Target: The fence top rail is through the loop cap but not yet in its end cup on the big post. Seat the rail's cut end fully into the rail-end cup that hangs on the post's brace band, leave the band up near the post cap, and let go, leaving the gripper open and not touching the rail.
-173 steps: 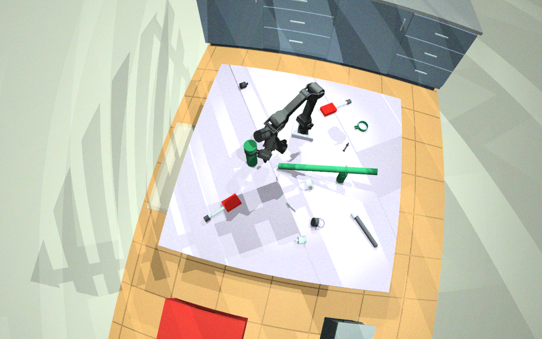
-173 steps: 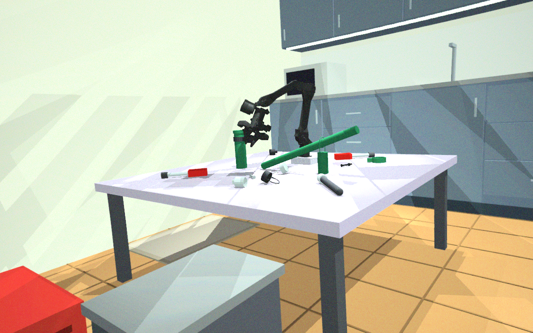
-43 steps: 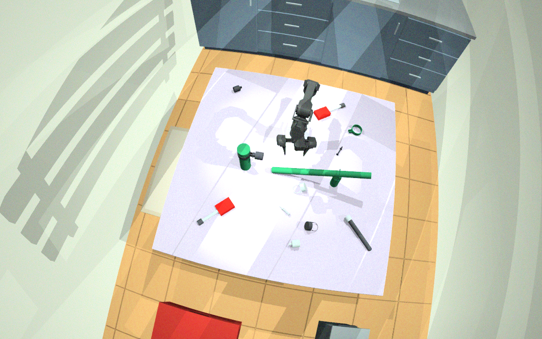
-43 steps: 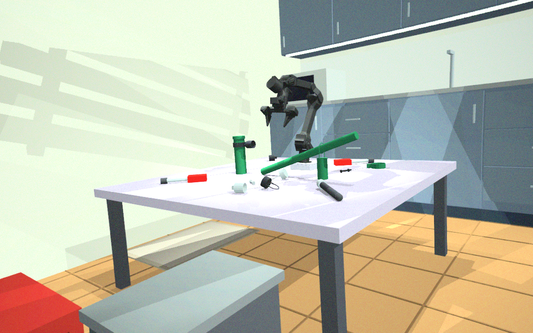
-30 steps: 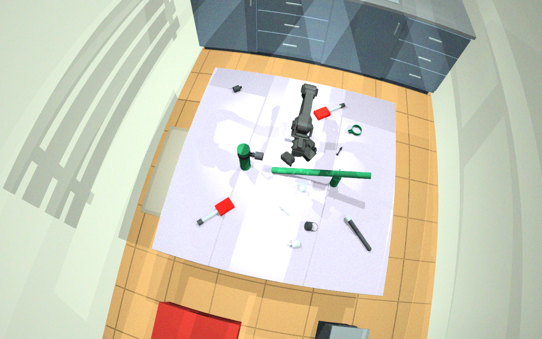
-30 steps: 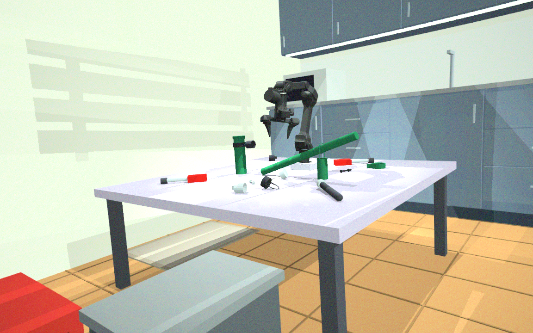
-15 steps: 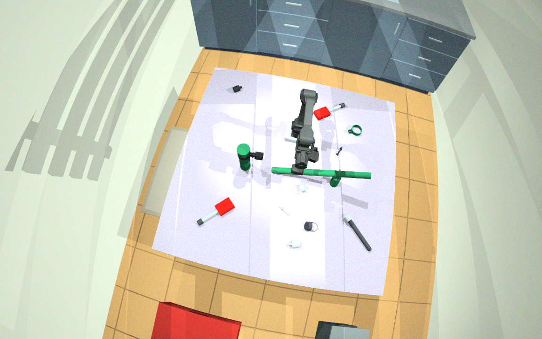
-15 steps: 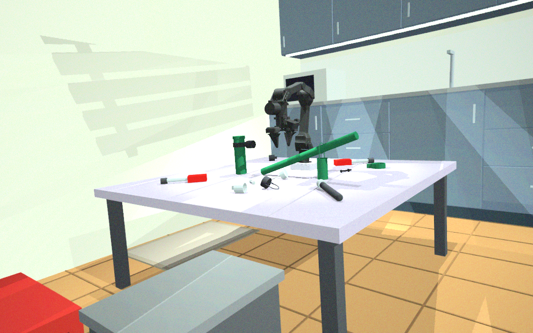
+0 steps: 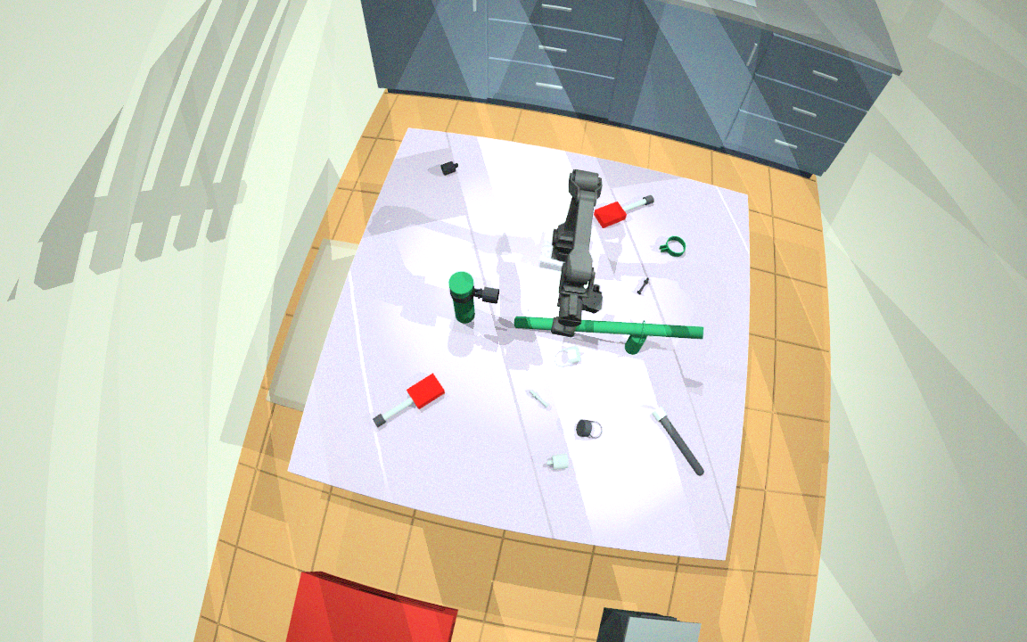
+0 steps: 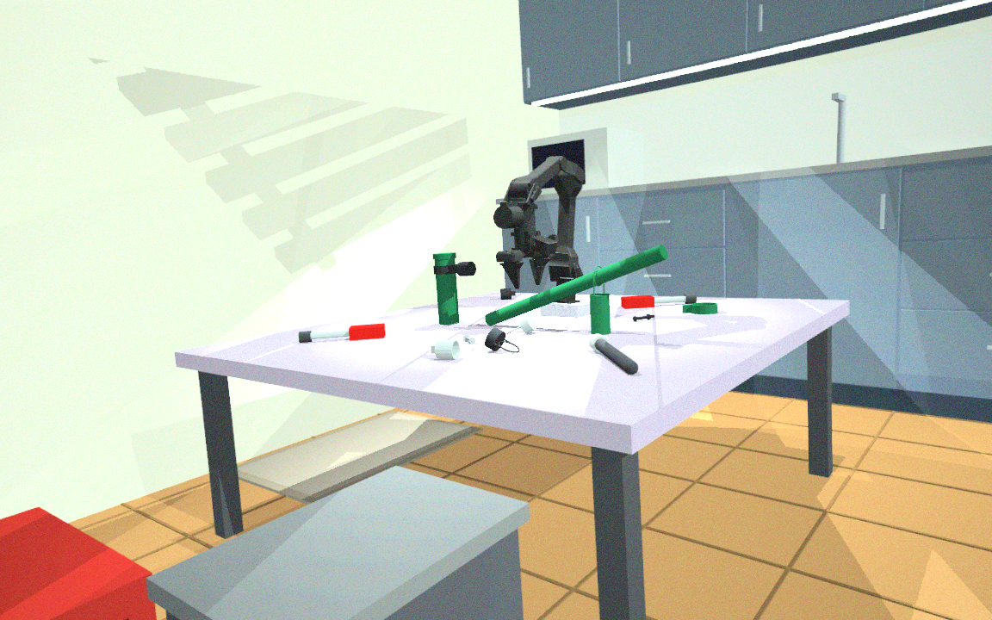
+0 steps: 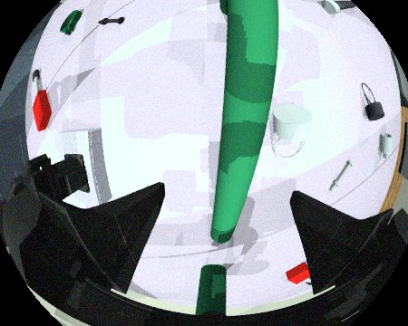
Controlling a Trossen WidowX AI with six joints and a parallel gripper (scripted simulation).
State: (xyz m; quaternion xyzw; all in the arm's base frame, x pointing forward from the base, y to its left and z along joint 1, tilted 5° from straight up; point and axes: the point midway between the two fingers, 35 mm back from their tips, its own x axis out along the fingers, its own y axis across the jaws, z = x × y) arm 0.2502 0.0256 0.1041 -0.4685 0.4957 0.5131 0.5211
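Observation:
The green top rail (image 9: pixel 612 327) (image 10: pixel 561 291) (image 11: pixel 249 91) slants through the wire loop above the short green post (image 9: pixel 635 344) (image 10: pixel 599 314). Its left end is low, at or near the table top. Its right end is high. The big green post (image 9: pixel 464 311) (image 10: pixel 447 300) (image 11: pixel 211 290) stands upright left of the rail. The black rail-end cup (image 9: pixel 490 294) (image 10: pixel 467 268) hangs from the band near the post's top and points toward the rail side. The rail's low end is outside it, lower and apart. My gripper (image 10: pixel 526 283) (image 11: pixel 231 194) is open, pointing down above the rail's lower part, holding nothing.
A red-blocked tool (image 9: pixel 425 390) (image 10: pixel 367 331) lies front left, another (image 9: pixel 610 214) (image 10: pixel 636 301) at the back. A white loop cap (image 9: pixel 573 355) (image 11: pixel 292 122) lies beside the rail. A black cap (image 9: pixel 583 428) (image 10: pixel 495 339) and a dark-handled tool (image 9: pixel 680 443) (image 10: pixel 615 356) lie in front.

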